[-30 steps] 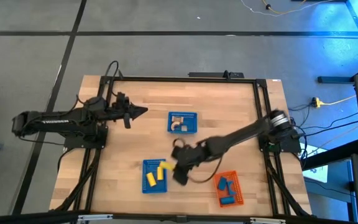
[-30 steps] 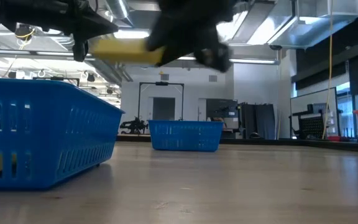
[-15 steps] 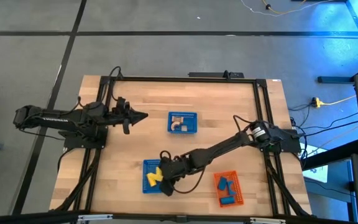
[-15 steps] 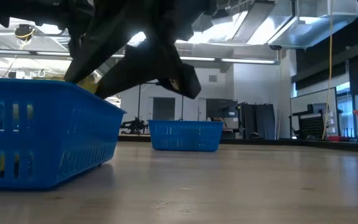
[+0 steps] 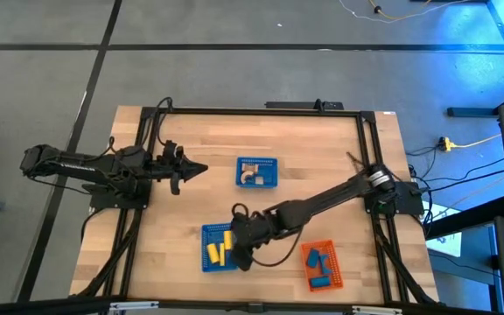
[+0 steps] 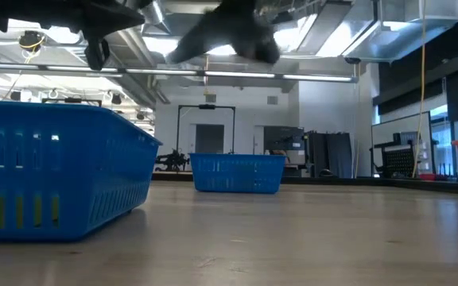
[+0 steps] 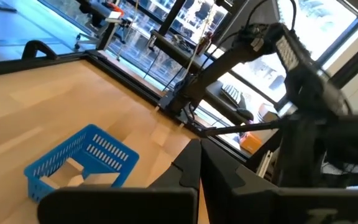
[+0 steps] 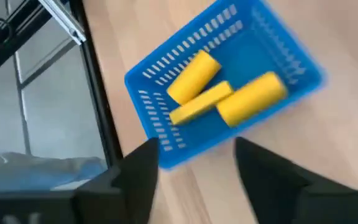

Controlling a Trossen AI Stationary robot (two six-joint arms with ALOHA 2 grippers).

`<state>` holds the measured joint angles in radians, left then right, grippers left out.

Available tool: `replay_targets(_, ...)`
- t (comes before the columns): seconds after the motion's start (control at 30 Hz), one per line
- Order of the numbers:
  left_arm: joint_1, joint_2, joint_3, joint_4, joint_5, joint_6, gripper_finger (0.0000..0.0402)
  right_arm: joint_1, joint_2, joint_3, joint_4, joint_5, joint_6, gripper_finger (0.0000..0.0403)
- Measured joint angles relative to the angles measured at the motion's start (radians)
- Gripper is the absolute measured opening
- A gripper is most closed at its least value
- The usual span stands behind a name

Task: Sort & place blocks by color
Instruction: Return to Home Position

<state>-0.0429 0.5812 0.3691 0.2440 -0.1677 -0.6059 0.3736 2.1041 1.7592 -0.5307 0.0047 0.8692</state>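
Note:
Three yellow blocks [image 8: 201, 102] lie in the near blue basket [image 8: 185, 56], also seen in the high view as yellow blocks [image 5: 222, 248] in the near blue basket [image 5: 206, 234]. My right gripper [image 8: 194, 180] hangs open above that basket's right edge [image 5: 237, 254] and touches nothing. Tan blocks [image 5: 254, 178] lie in the far blue basket [image 5: 257, 162]. Blue blocks [image 5: 318, 262] lie in the orange basket [image 5: 331, 248]. My left gripper [image 5: 201, 168] waits shut over the table's left part, holding nothing.
The black frame rails [image 5: 151, 175] run along the table's edges. Bare wood lies between the three baskets and across the far part of the table. In the low view the near blue basket [image 6: 54, 175] stands close at the left and the far blue basket [image 6: 237, 173] farther back.
My right gripper carried a yellow block toward the table's left, sank into the near blue basket and let the block go. It has since risen above the basket. The block now lies in the basket with the other yellow ones.

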Motion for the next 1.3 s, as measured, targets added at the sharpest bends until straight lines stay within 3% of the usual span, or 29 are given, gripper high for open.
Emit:
replay_targets(0.2,0.0,-0.001,0.0,0.01,-0.04,0.011,0.0,0.037,-0.142,-0.019,-0.29,0.174,-0.059,0.0208)
replay_targets(0.37,0.0,0.0,0.0,0.039,-0.058,0.04,0.0,0.107,-0.269,-0.177,-0.374,0.238,-0.023,0.0208)
replay_targets(0.73,0.001,0.0,0.0,0.036,-0.17,0.065,0.0,0.242,-0.739,-0.694,-0.076,0.282,0.07,0.0208)
replay_targets(0.97,0.0,0.0,0.0,0.028,-0.158,0.073,0.0,0.195,-0.997,-0.885,0.157,0.381,-0.028,0.0192)
replay_targets(1.13,0.0,0.0,0.0,-0.005,-0.078,0.122,0.0,0.151,-1.14,-0.973,0.312,0.45,-0.118,0.0148)
replay_targets(1.3,0.0,-0.001,0.0,0.016,-0.089,0.101,0.0,0.134,-1.243,-1.003,0.343,0.45,-0.201,0.0046)
